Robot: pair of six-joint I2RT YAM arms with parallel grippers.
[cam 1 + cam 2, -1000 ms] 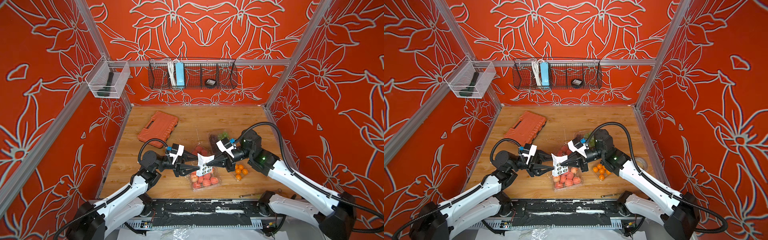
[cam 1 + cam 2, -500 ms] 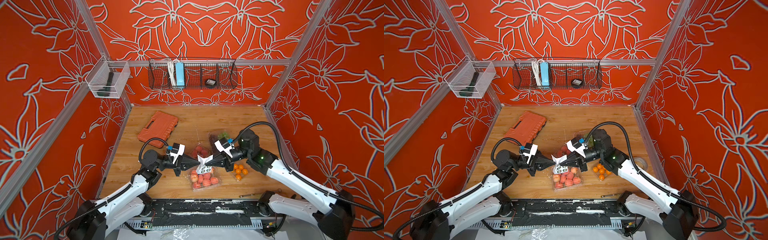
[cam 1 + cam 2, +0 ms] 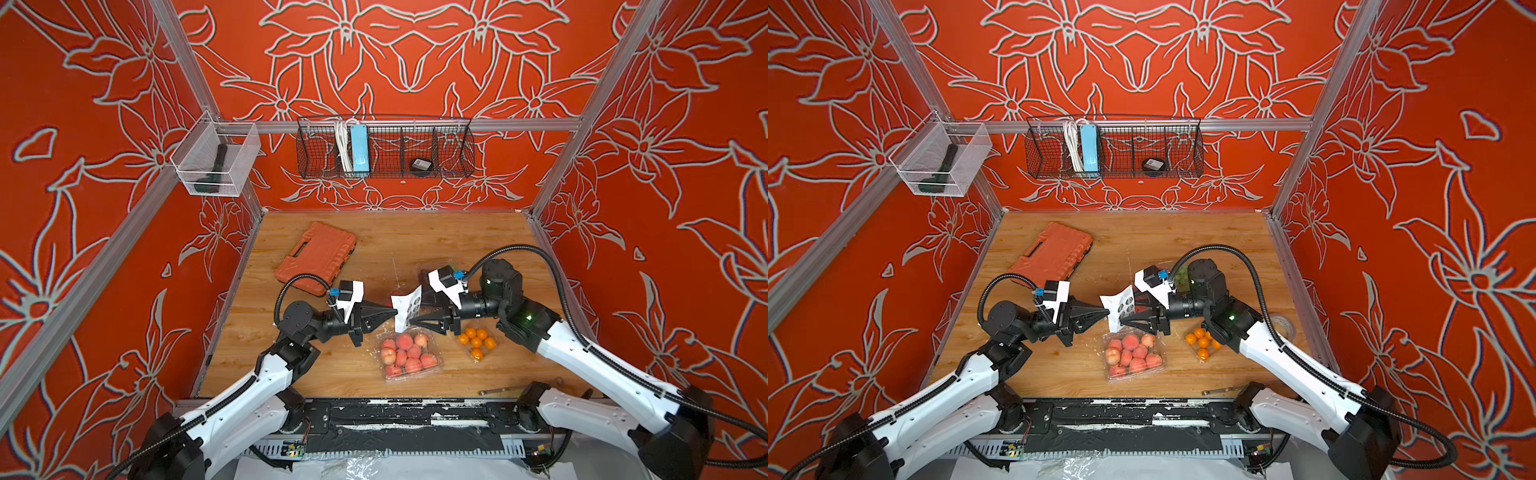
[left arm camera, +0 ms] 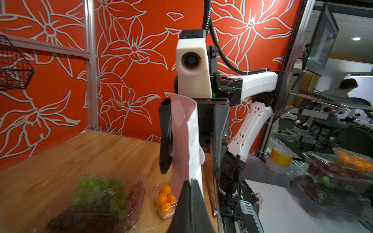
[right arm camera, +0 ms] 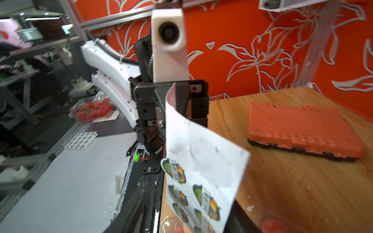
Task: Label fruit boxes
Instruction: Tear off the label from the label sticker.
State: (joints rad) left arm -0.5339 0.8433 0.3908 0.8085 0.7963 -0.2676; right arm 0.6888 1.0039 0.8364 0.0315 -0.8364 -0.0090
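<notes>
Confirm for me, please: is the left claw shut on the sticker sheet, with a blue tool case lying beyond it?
Nearly: the tool case is orange, not blue, as both top views show. The left claw is indeed shut on the sticker sheet, with the case lying beyond it.

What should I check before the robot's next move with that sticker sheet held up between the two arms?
1. Left end effector shut on the sticker sheet: ok.
2. Right end effector gripping a sticker: not ok; its jaws stand open on either side of the sheet.
3. Stickers left on the sheet: ok; several printed stickers show in the right wrist view.
4. A box near the sheet: ok; the full peach box sits close to it in both top views.
5. Labels already on the peach box or the orange box: cannot tell.
</notes>
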